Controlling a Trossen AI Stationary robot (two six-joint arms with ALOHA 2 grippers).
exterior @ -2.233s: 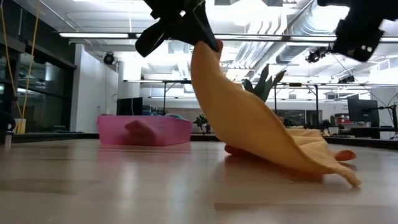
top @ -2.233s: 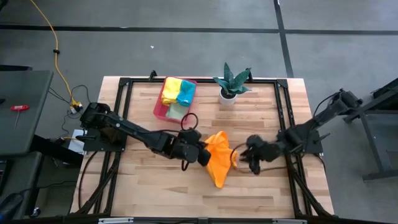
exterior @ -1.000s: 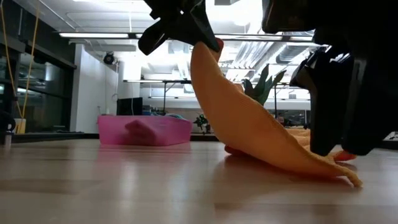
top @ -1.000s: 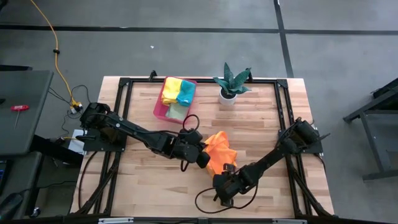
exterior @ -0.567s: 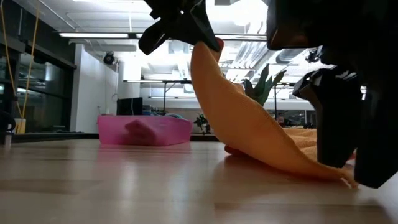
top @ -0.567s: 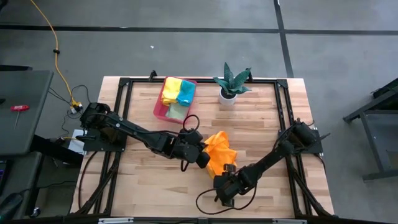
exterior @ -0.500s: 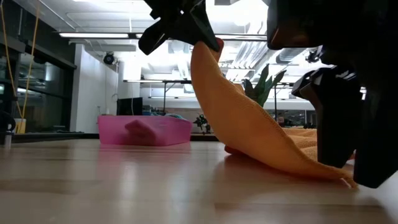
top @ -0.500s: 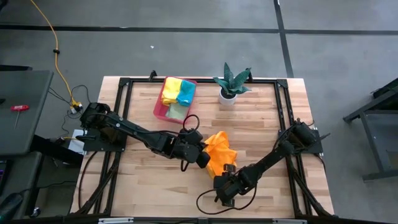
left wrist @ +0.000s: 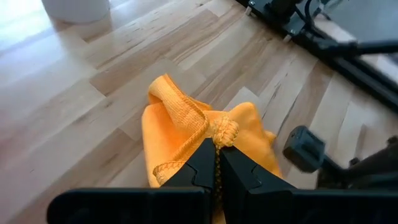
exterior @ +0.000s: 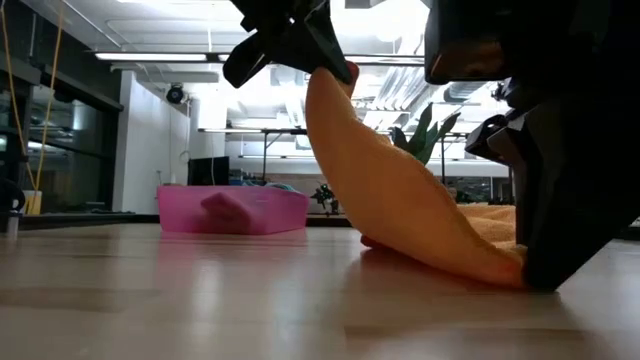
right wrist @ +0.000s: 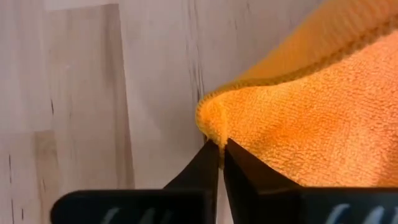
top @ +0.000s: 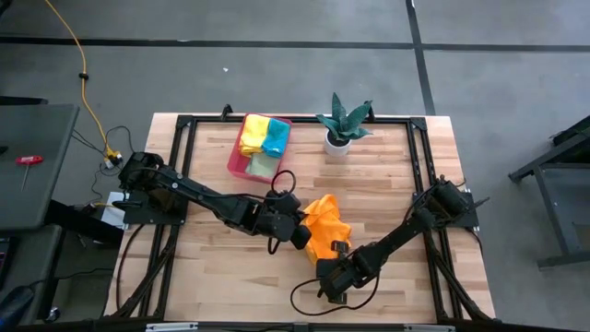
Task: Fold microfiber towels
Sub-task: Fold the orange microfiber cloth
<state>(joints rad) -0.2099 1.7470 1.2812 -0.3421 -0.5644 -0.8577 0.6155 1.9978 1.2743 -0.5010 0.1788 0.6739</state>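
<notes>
An orange microfiber towel (top: 324,221) sits at the middle of the table. One corner is raised and its near part lies on the wood. My left gripper (top: 300,231) is shut on the raised corner, high above the table in the low view (exterior: 330,60). My right gripper (top: 332,269) is down at the table, shut on the towel's near corner (exterior: 505,272). More towels, yellow, teal and light green, lie in the pink tray (top: 236,157). My left gripper pinches the towel's bunched, hemmed corner (left wrist: 224,130) between its two fingers. That corner is held up off the table, and the cloth slopes down from it to the wood. My right gripper pinches the towel's near corner at its hemmed edge (right wrist: 208,121) between its two fingertips. The fingers come down steeply from above. The corner lies at the table's surface.
The pink tray stands at the far left of the work area. A potted plant (top: 343,124) stands to its right. A black frame (top: 419,175) borders the table. Bare wood shows along the near edge and at the left.
My right gripper has shut on the towel's near corner, down at the table. The corner tip that lay flat on the wood beside the fingers is now gathered between them. My left gripper keeps the other corner raised.
</notes>
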